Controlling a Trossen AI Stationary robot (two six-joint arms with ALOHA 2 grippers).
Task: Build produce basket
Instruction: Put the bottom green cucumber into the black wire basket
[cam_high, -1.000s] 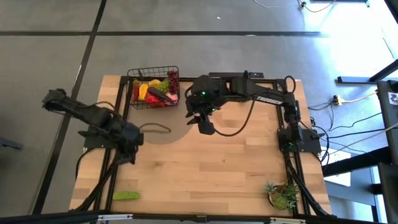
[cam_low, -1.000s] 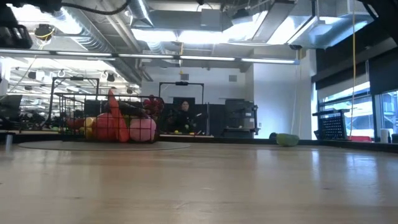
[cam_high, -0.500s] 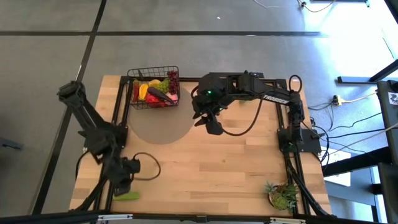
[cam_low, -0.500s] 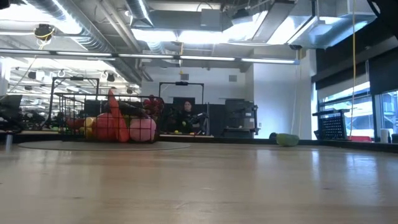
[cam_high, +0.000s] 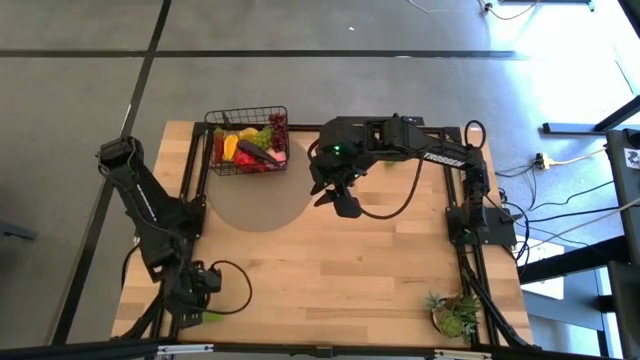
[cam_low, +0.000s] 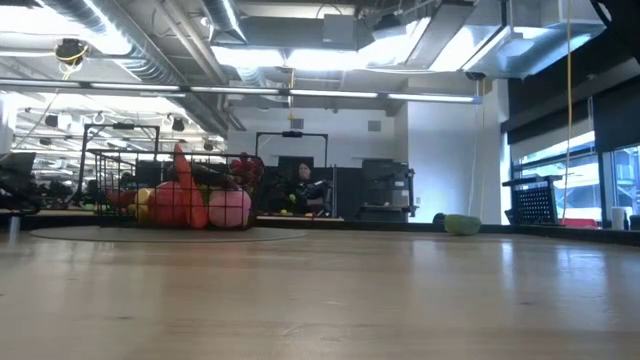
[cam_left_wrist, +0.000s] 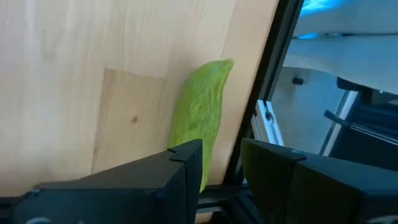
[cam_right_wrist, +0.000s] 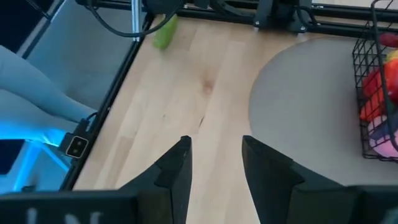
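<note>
Produce is piled in the basket, which is set at the far left part of the table, at the edge of a grey round mat. Red, yellow, orange and green pieces, a bunch of dark grapes and a dark eggplant can be made out inside it; in the low view a pink peach and a red fruit are seen pressed against the wire side.

One piece is left outside: the green cucumber, lying flat at the near left corner of the table, right along the black frame rail.

The left gripper is held low over that corner, just beside the cucumber. Its fingers are parted with a narrow gap, and the end of the cucumber is seen at that gap (whether it is actually touched cannot be told).

The right gripper is held above the table just right of the mat, well apart from the basket; its fingers are parted and nothing is held between them.
</note>
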